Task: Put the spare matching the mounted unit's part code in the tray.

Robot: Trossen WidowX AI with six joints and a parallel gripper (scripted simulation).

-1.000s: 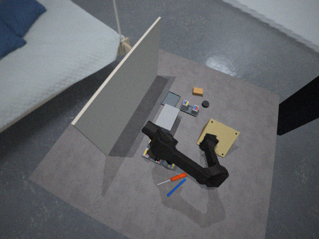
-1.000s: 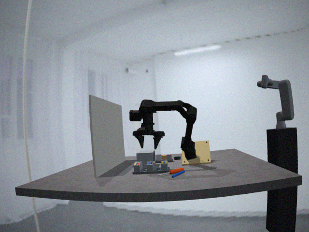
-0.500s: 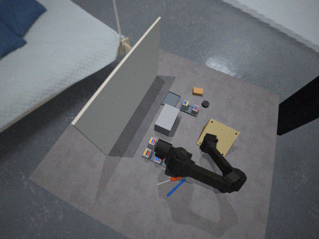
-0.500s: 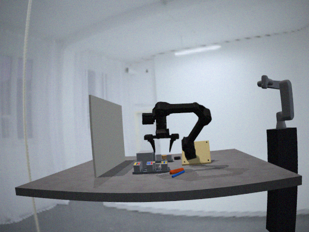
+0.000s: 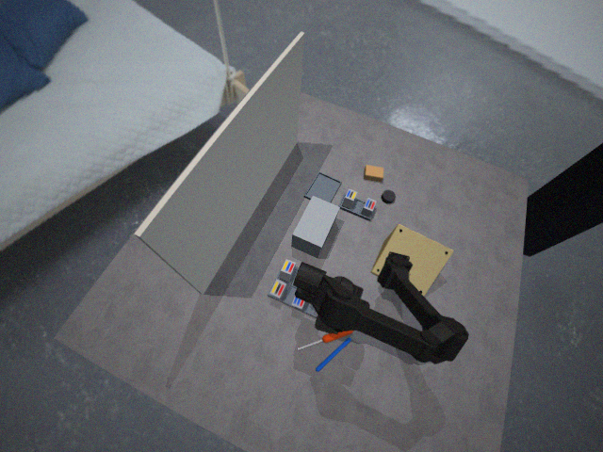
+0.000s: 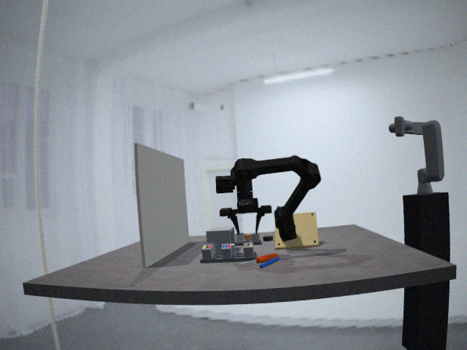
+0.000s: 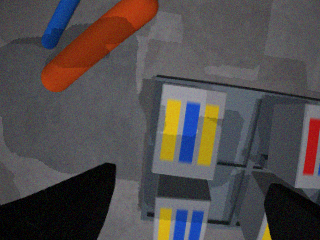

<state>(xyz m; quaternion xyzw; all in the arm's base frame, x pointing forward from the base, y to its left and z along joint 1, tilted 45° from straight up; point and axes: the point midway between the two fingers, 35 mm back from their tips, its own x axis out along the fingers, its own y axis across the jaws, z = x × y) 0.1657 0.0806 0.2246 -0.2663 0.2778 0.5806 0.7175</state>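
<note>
The mounted unit is a grey box (image 5: 314, 224) (image 6: 220, 236); its back is hidden. The shallow tray (image 5: 322, 186) lies flat behind it. A dark rack (image 6: 226, 260) (image 7: 244, 112) holds several spares with coloured stripes. A spare with yellow, blue, yellow stripes (image 7: 190, 132) (image 6: 248, 251) stands in the rack's corner. A yellow, blue, blue spare (image 7: 180, 222) stands beside it. My gripper (image 6: 247, 232) (image 7: 192, 186) is open and empty, pointing down above that corner, its fingertips higher than the spares. In the top view the arm hides the fingers and this corner.
An orange screwdriver (image 5: 337, 336) (image 6: 267, 257) (image 7: 97, 45) and a blue pen (image 5: 334, 355) (image 6: 269, 262) lie by the rack. A tall grey panel (image 5: 234, 175) (image 6: 162, 207) stands left. A smaller rack (image 5: 359, 207) with two units, an orange block (image 5: 374, 172) and a black disc (image 5: 388, 196) are farther back.
</note>
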